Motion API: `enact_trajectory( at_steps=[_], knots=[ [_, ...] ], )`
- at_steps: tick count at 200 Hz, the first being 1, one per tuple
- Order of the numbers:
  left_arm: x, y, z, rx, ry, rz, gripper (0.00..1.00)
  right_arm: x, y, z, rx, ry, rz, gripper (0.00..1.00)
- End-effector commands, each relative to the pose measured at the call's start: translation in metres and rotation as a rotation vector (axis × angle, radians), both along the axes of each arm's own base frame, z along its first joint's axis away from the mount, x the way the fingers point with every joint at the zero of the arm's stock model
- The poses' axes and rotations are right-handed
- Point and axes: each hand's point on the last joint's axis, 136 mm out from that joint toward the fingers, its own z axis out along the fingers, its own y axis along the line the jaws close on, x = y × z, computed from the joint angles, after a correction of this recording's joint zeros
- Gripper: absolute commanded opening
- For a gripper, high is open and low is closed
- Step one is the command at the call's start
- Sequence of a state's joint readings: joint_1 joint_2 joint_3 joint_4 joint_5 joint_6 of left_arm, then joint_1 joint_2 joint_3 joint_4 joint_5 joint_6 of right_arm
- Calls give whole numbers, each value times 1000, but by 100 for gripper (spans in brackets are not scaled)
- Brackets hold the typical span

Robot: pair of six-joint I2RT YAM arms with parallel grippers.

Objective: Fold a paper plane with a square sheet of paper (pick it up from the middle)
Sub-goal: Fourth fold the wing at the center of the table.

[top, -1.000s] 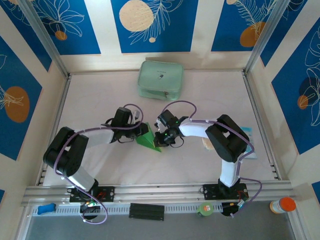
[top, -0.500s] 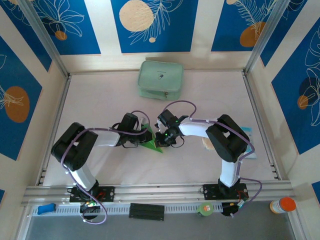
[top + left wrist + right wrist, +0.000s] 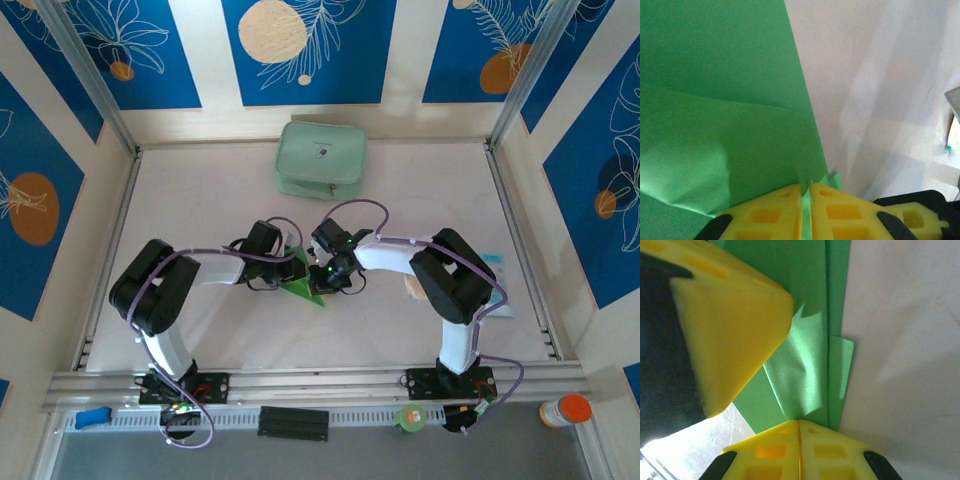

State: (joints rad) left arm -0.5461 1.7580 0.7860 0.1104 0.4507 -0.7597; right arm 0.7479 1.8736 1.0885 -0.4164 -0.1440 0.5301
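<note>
One closed zip pouch (image 3: 321, 158) lies well beyond the half-folded paper plane (image 3: 303, 287).

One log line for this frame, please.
stage: folding | paper: creased, layered | left gripper: part open at paper | right gripper: shut on paper | pouch: behind, apart
</note>
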Motion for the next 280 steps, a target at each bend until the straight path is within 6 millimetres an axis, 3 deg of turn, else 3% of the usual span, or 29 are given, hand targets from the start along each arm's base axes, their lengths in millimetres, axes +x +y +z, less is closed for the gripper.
enact_trajectory(
  at_steps=[1, 92, 159, 182, 207, 233, 256, 280],
  knots=[
    [16, 22, -13, 72, -4, 44, 16, -36, -63, -50, -299, 131, 2, 8],
    [58, 68, -18, 98, -12, 131, 18, -40, -75, -58, -347, 142, 13, 8],
    [86, 109, -22, 147, -23, 202, 19, -37, -68, -50, -304, 137, -6, 8],
    [94, 118, -11, 161, -53, 208, 19, -35, -67, -48, -297, 130, -10, 8],
    [100, 117, 22, 145, -119, 212, 20, -32, -63, -46, -281, 122, -14, 8],
    [94, 106, 55, 75, -170, 225, 20, -30, -59, -42, -256, 121, -20, 8],
    [77, 87, 61, 5, -172, 254, 20, -28, -56, -43, -241, 128, -27, 8],
    [59, 62, 54, -44, -140, 240, 19, -28, -56, -44, -237, 135, -31, 8]
  ],
)
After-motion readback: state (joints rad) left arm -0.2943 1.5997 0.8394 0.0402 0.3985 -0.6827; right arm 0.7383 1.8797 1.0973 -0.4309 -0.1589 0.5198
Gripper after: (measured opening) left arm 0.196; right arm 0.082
